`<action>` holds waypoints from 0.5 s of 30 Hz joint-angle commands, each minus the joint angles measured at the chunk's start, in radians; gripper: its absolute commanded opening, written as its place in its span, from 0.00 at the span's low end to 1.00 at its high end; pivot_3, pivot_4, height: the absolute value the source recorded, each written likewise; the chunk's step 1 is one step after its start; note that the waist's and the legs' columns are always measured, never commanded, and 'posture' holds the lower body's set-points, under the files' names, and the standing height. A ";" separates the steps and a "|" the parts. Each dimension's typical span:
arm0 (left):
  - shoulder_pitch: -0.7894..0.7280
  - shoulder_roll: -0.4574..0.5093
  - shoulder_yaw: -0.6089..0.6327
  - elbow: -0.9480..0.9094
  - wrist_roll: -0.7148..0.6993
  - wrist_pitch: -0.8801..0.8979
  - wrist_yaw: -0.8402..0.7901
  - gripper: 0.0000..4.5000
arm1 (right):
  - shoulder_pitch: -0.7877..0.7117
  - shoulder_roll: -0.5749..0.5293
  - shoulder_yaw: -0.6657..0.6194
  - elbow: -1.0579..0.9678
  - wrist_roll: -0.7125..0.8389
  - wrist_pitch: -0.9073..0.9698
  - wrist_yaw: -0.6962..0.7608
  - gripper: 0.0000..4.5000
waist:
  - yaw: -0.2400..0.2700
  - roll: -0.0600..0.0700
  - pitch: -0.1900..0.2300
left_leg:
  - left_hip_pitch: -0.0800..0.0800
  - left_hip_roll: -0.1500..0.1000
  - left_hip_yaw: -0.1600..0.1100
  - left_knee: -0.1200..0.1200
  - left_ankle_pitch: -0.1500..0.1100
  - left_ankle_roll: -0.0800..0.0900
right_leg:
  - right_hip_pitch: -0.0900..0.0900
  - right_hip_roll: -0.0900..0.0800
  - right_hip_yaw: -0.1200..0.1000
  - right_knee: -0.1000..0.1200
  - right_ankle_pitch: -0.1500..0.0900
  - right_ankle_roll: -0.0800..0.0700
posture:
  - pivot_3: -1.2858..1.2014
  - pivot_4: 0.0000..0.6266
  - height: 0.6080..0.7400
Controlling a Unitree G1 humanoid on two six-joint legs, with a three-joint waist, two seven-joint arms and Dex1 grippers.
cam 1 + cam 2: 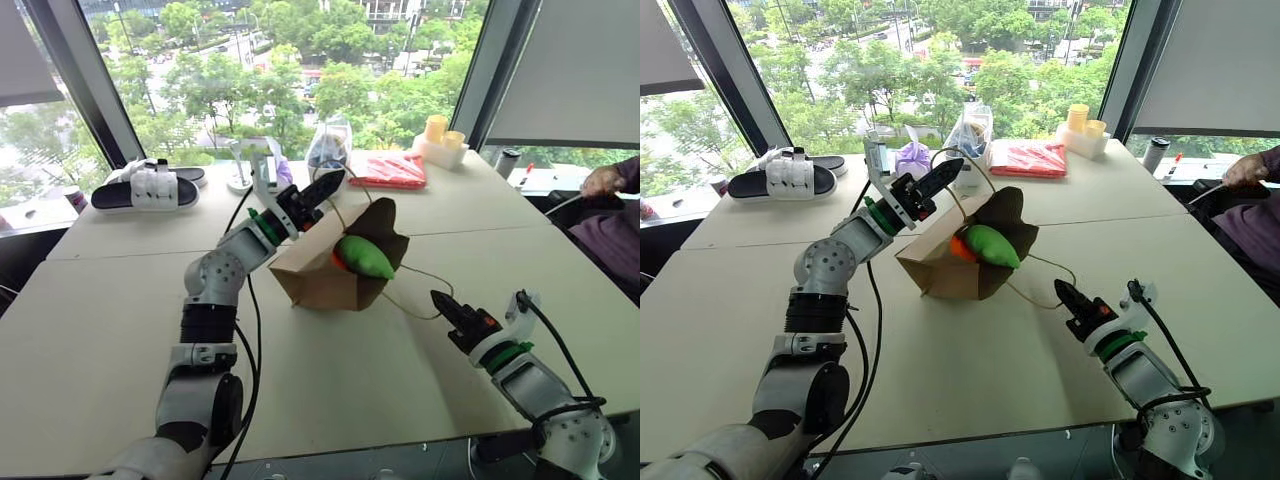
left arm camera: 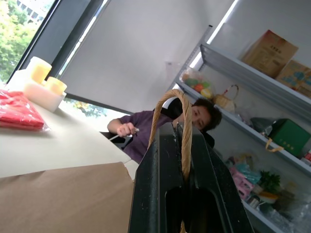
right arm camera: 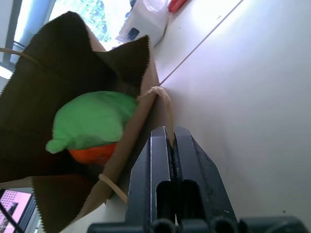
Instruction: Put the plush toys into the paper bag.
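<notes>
Left jaws: I see my left gripper (image 1: 326, 187) clamped on one twisted cord handle (image 2: 183, 127) of the paper bag (image 1: 325, 270); in the left wrist view the cord runs up between the two black fingers and loops over them.
Right jaws: my right gripper (image 1: 443, 304) has its fingers nearly shut on the bag's other cord handle, tips aimed at the bag's near side, low over the table (image 1: 100, 310).
Second handle: the other cord (image 1: 425, 290) trails slack from the bag to my right gripper, in between the fingertips.
Bag attitude: lying tipped on its side, long axis running from the closed bottom on my left to the open mouth facing right and towards me, upper rim hoisted by the held handle.
Green plush toy (image 1: 365, 257): in the bag's mouth, long axis slanting across the opening, partly bulging out.
Orange plush toy (image 3: 92, 154): tucked under and behind the green one, inside the bag.
Writing: I can read none on the bag or toys; the cartons on the shelf (image 2: 270, 52) carry print too small to read.
Beyond: red packet (image 1: 390, 170), clear plastic bag (image 1: 328, 147), black-and-white sandals (image 1: 150, 187), yellow cups (image 1: 443, 134) at the far edge; a person in purple (image 2: 160, 127) seated on the right.
</notes>
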 commanded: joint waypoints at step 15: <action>-0.065 0.084 0.049 0.059 -0.029 0.051 0.037 0.00 | -0.255 -0.284 0.111 -0.024 0.447 -0.152 -0.124 0.00 | -0.003 0.001 0.001 | -0.001 0.000 -0.001 0.000 0.000 0.001 | 0.000 0.000 -0.001 0.000 0.000 0.000 | 0.52 0.24 1.00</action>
